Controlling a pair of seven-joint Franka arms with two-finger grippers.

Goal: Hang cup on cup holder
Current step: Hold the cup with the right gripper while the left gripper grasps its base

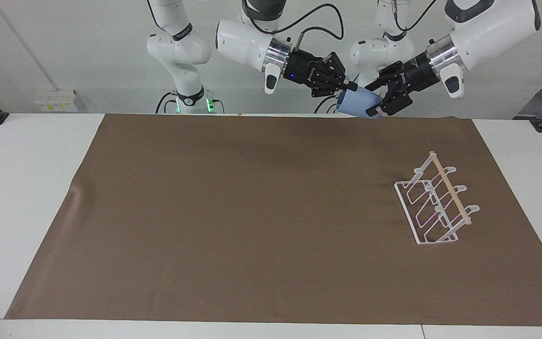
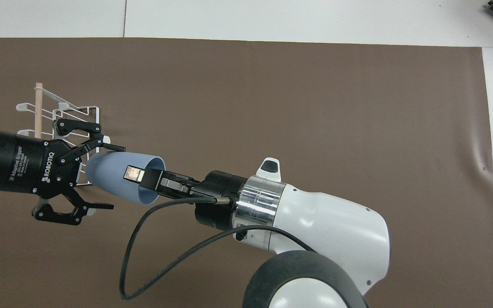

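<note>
The light-blue cup (image 1: 356, 103) hangs on its side in the air over the mat's edge nearest the robots. My right gripper (image 1: 345, 87) is shut on the cup's rim, one finger inside and one outside (image 2: 133, 172). My left gripper (image 1: 372, 99) is open, its fingers straddling the cup's closed end (image 2: 101, 169); I cannot tell if they touch it. In the overhead view the left gripper (image 2: 114, 177) partly covers the cup holder (image 2: 38, 109). The cup holder (image 1: 450, 188), a white wire rack with a wooden rod, stands empty on the mat toward the left arm's end.
A brown mat (image 1: 252, 212) covers most of the white table (image 1: 26, 188). The right arm's black cable (image 2: 144, 239) loops below its wrist. A crease in the mat (image 1: 75, 193) lies toward the right arm's end.
</note>
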